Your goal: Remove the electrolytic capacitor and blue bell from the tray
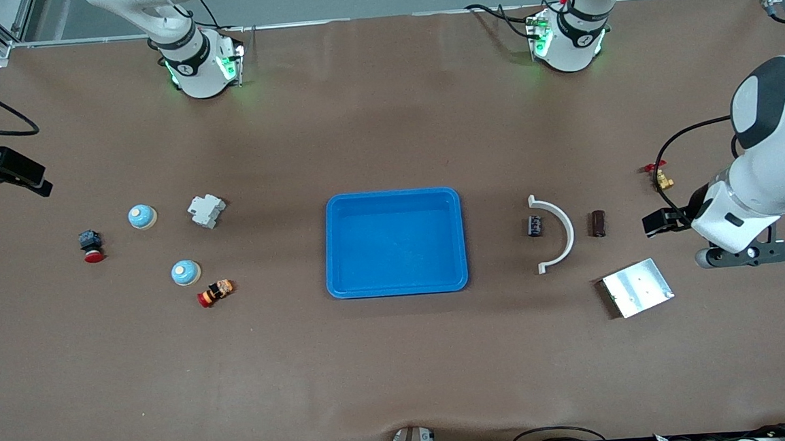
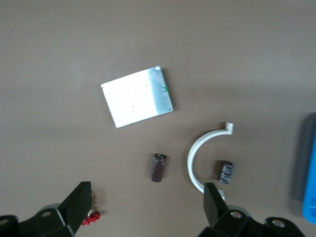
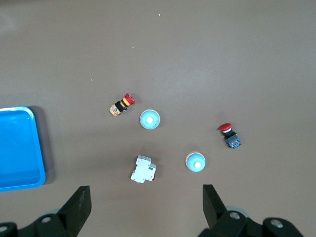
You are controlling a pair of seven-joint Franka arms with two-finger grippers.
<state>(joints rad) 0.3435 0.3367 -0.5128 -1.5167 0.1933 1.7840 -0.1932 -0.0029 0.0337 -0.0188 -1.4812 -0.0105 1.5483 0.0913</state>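
Counting two bells (image 1: 141,216), two capacitors (image 1: 535,225), one tray (image 1: 398,285), both grippers' fingers (image 2: 79,200) spread.

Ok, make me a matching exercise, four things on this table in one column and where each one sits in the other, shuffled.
Things:
1. blue tray
2. metal plate
3. dark capacitor
4. white breaker

Places:
A. inside the white curved bracket's arc
B. middle of the table
C. toward the right arm's end, beside a bell
D. toward the left arm's end, nearest the front camera there

Pairs: 1-B, 2-D, 3-A, 4-C

High front camera, two downward wrist cameras
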